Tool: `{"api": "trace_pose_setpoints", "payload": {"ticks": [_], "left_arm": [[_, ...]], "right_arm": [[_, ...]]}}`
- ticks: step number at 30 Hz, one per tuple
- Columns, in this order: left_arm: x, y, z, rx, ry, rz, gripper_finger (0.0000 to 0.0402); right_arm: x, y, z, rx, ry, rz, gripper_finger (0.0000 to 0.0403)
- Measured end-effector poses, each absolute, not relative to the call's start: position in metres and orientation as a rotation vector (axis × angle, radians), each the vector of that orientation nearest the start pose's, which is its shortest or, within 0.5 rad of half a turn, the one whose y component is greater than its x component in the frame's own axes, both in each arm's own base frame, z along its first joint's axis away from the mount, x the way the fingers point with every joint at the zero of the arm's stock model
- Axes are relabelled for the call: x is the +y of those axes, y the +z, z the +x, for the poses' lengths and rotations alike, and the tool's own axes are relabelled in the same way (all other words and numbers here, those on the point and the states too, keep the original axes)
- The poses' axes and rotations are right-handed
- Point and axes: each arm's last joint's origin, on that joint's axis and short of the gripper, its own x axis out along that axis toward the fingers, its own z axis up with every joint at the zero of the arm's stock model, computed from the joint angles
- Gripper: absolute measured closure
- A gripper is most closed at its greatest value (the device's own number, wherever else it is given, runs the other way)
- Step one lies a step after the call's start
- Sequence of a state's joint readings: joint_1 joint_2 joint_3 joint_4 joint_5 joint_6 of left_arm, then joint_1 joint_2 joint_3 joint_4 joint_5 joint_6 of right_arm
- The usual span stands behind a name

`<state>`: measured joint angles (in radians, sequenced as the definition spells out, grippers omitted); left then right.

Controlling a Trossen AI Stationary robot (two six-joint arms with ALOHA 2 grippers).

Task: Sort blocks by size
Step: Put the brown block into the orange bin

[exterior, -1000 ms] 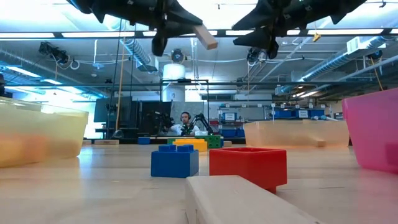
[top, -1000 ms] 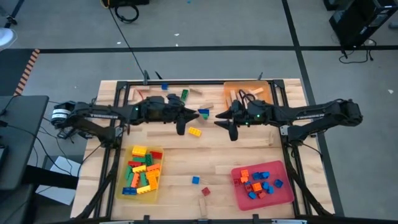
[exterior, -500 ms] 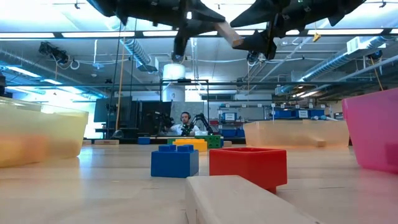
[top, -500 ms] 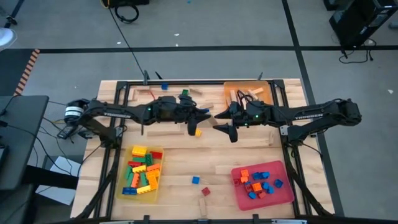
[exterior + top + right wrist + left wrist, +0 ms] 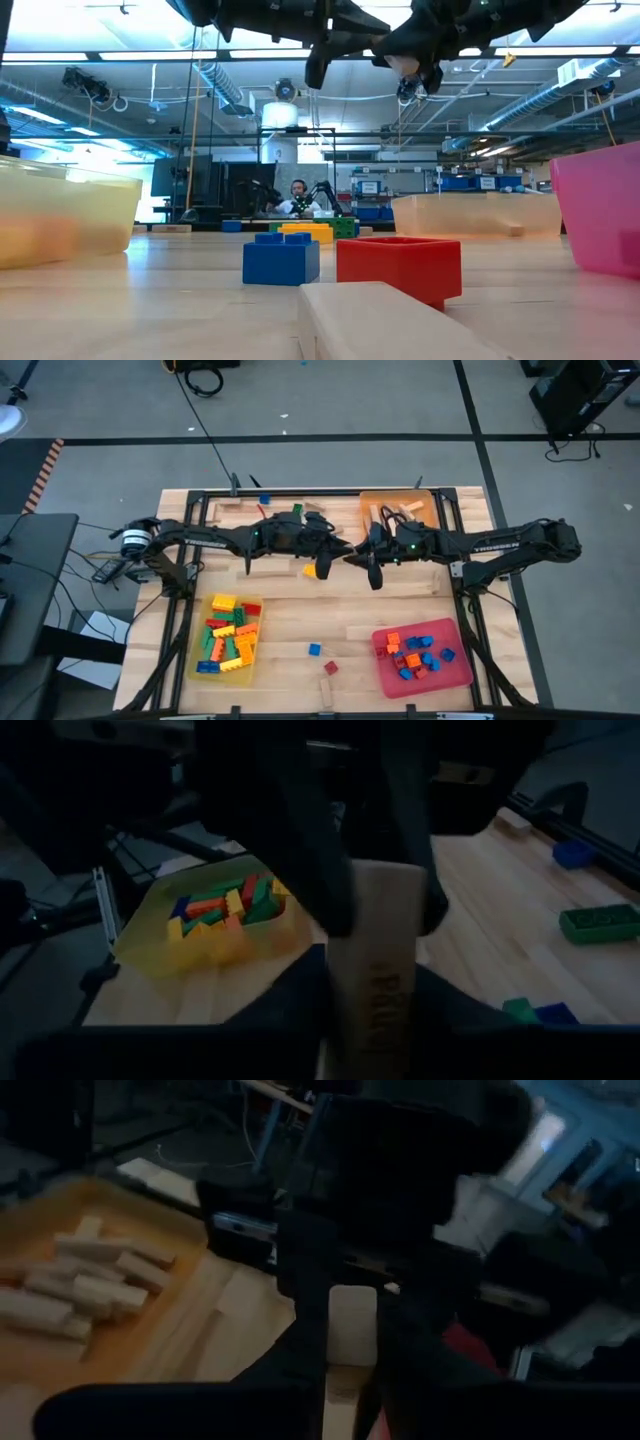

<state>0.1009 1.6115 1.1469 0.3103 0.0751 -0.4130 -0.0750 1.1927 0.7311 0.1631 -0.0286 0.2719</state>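
A tan wooden block (image 5: 352,1320) hangs high above the middle of the table, between my two grippers. They meet tip to tip. My left gripper (image 5: 337,549) reaches in from the table's left, shut on the block. My right gripper (image 5: 351,552) reaches in from the right and is shut on the same block (image 5: 385,940). In the low view only the block's pale end (image 5: 405,65) shows among the dark fingers. Other blocks lie in trays and loose on the table. My left gripper pinches the wooden block's near end (image 5: 345,1375) between its two fingers. It comes in about level from the table's left, fingers lying along the block. The block is lifted clear of the table. My right gripper pinches the block's other end (image 5: 378,1005) between its two fingers. It comes in about level from the table's right, fingers lying along the block. The left gripper's fingers (image 5: 325,870) clasp the near part of the block.
An orange tray (image 5: 372,500) with wooden pieces stands at the far right. A yellow tray (image 5: 196,660) of coloured blocks is near left and a red tray (image 5: 455,672) near right. Loose blocks: yellow (image 5: 312,571), green (image 5: 297,512), blue (image 5: 314,649), red (image 5: 330,667), a wooden piece (image 5: 327,690).
My left gripper has carried the wooden block level toward the table's right, up to my right gripper, which has stayed in place. The block's free end, bare a second ago, now sits between the right gripper's fingers.
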Motion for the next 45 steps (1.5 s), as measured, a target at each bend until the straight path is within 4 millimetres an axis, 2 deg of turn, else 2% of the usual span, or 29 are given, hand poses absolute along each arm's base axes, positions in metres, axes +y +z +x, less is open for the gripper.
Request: {"api": "trace_pose_setpoints", "payload": {"ticks": [2,9,18,22,29,36,41,45], "left_arm": [[0.035,0.297,0.371,0.145,0.051,-0.378,0.0329],[0.035,0.297,0.371,0.155,0.054,-0.359,0.0308],[0.037,0.296,0.370,0.157,0.060,-0.362,0.0245],[0.039,0.297,0.370,0.143,0.102,-0.332,0.0230],[0.054,0.304,0.365,0.116,0.149,-0.276,0.0228],[0.056,0.323,0.342,0.164,0.216,-0.167,0.0229],[0.055,0.336,0.318,0.208,0.299,-0.134,0.0233],[0.051,0.327,0.304,0.222,0.326,-0.142,0.0234]], "right_arm": [[-0.018,0.265,0.260,0.291,-0.062,0.262,0.0330],[-0.020,0.265,0.260,0.292,-0.068,0.240,0.0329],[-0.020,0.265,0.260,0.292,-0.069,0.238,0.0329],[-0.023,0.265,0.260,0.290,-0.082,0.252,0.0329],[-0.045,0.270,0.252,0.267,-0.181,0.324,0.0329],[-0.066,0.286,0.245,0.379,-0.290,0.340,0.0329],[-0.091,0.300,0.233,0.463,-0.508,0.332,0.0329],[-0.116,0.290,0.221,0.564,-0.682,0.428,0.0329]]}}
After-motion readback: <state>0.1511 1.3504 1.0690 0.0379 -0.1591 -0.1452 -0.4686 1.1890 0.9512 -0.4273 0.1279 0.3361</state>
